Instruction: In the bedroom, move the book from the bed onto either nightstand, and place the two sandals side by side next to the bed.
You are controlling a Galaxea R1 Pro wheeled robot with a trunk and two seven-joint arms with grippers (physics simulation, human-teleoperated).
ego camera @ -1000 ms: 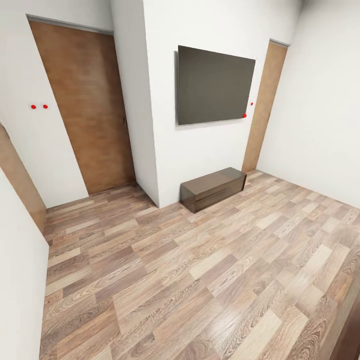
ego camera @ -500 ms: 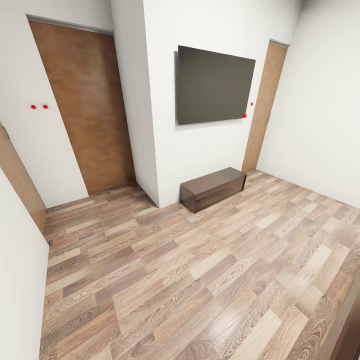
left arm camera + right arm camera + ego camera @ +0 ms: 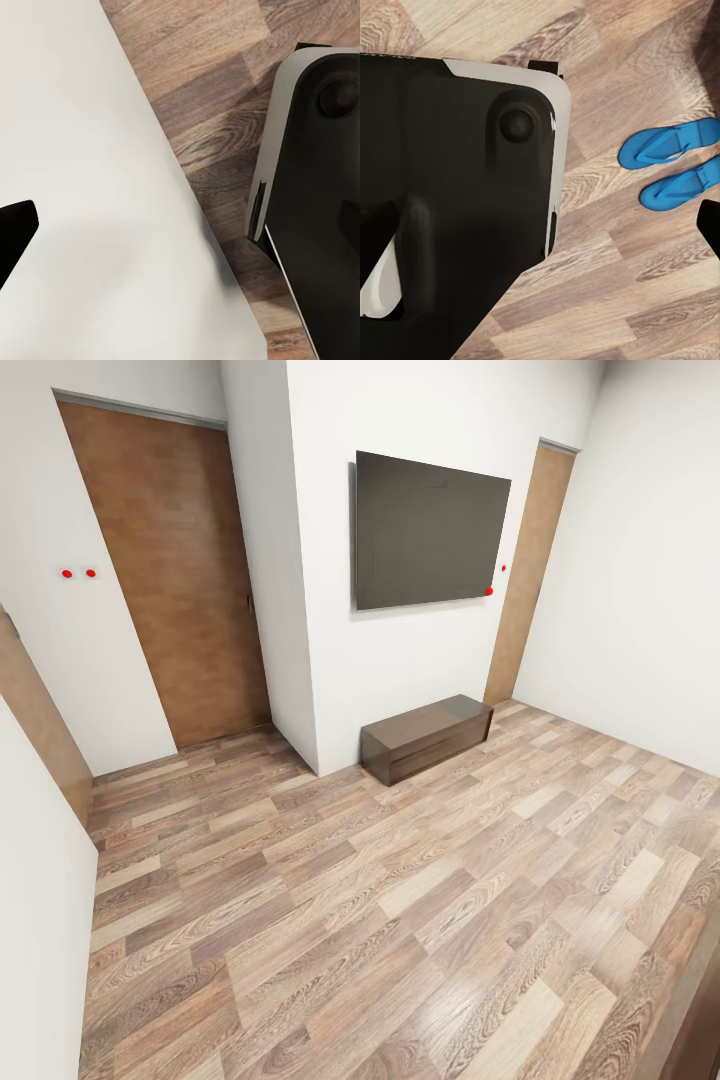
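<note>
Two blue sandals (image 3: 676,166) lie side by side on the plank floor (image 3: 400,920), beside the robot's base (image 3: 457,187). Wall screen (image 3: 430,530) above bench (image 3: 427,736). Claw states: cannot tell.

White walls (image 3: 640,560) frame brown wood panels (image 3: 175,560) at the upper left, a dark grey screen (image 3: 430,530), a glossy dark brown bench (image 3: 427,737) and a streaky tan-and-brown plank floor (image 3: 400,920), while two bright blue sandals (image 3: 675,165) lie at the right wrist view's right edge.
</note>
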